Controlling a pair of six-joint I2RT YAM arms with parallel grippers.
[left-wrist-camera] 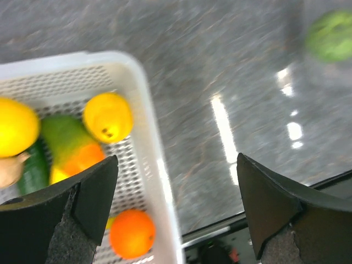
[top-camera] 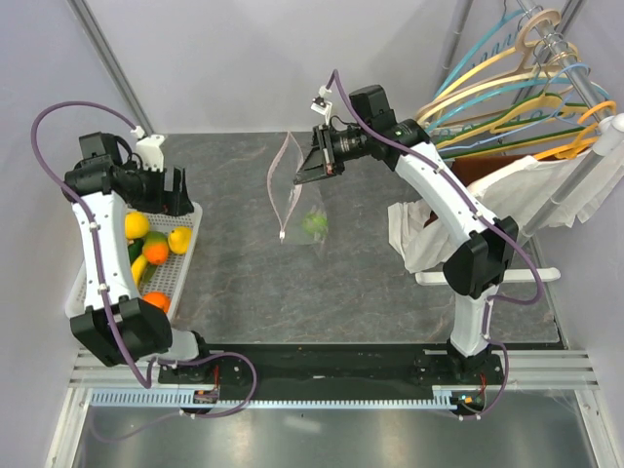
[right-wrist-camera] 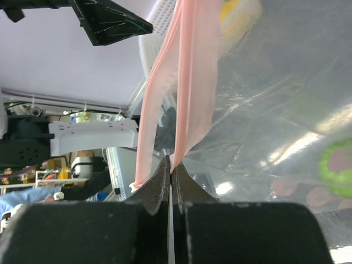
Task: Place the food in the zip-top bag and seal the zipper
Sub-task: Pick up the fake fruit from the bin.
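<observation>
Right tool (right-wrist-camera: 171,165) clenched on the pink zipper (right-wrist-camera: 184,82), holding the zip-top bag (top-camera: 291,190) up over the counter (top-camera: 370,283), one green piece (top-camera: 314,223) inside. Left tool (left-wrist-camera: 176,190) spread wide, empty, above the white basket (left-wrist-camera: 148,143) where orange and yellow food (left-wrist-camera: 108,116) sits.

Grey marbled tabletop (top-camera: 375,292), pale walls (top-camera: 244,58), clothes hangers (top-camera: 485,86) at right

Clear glossy plastic zip-top bag (top-camera: 291,200); white mesh basket (left-wrist-camera: 149,143).
</observation>
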